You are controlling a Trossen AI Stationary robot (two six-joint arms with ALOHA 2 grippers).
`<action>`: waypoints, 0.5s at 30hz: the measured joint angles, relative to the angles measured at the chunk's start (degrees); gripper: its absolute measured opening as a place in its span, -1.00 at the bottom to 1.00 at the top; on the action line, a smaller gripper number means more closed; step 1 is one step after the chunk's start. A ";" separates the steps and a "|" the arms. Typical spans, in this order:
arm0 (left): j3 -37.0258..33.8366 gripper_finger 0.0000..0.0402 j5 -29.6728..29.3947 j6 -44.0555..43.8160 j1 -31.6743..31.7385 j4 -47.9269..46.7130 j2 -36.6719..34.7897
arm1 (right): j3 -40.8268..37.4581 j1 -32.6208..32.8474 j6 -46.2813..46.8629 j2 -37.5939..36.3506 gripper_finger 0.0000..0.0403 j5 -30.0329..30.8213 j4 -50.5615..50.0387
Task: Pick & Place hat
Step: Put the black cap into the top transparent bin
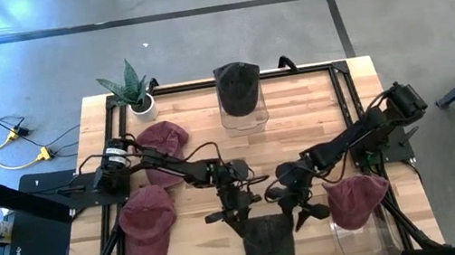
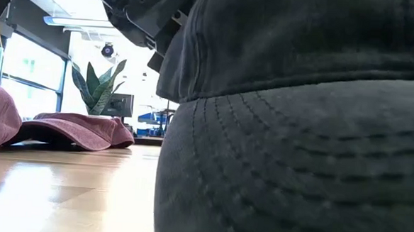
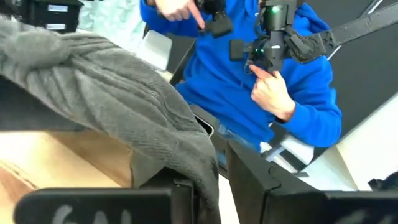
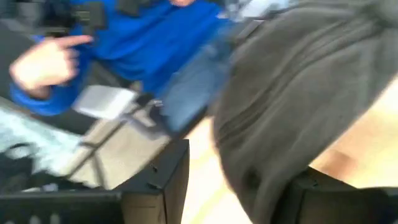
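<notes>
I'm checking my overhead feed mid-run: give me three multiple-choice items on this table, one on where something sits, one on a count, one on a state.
1. Where is the potted plant?
A. back left corner of the table
B. front right corner
C. table centre

2. How many maroon caps show?
A. one
B. three
C. five

3. What state is the front dark cap in?
A. alone, far from both arms
B. between both grippers at the front edge
C. inside the back bin

Answers:
1 A: the potted plant stands at the back left corner.
2 B: two maroon caps lie left, one right.
3 B: the left gripper and right gripper flank the front dark cap.
</notes>
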 joint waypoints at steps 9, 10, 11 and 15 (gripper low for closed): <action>-1.07 -0.76 2.40 0.20 -0.40 -0.86 -2.63 | 0.09 1.33 -0.26 -0.94 -0.20 -5.54 0.12; -1.07 -0.76 2.34 0.27 -0.39 -0.63 -2.83 | 0.06 1.33 -1.00 -0.94 -0.20 -4.03 -0.01; -1.07 -0.76 2.32 0.31 -0.37 -0.61 -2.97 | 0.02 1.37 -1.31 -0.94 -0.20 -2.11 0.04; -1.11 -0.76 1.33 -0.05 -0.37 -0.92 -2.99 | 0.00 1.42 -1.49 -0.92 -0.20 7.04 0.36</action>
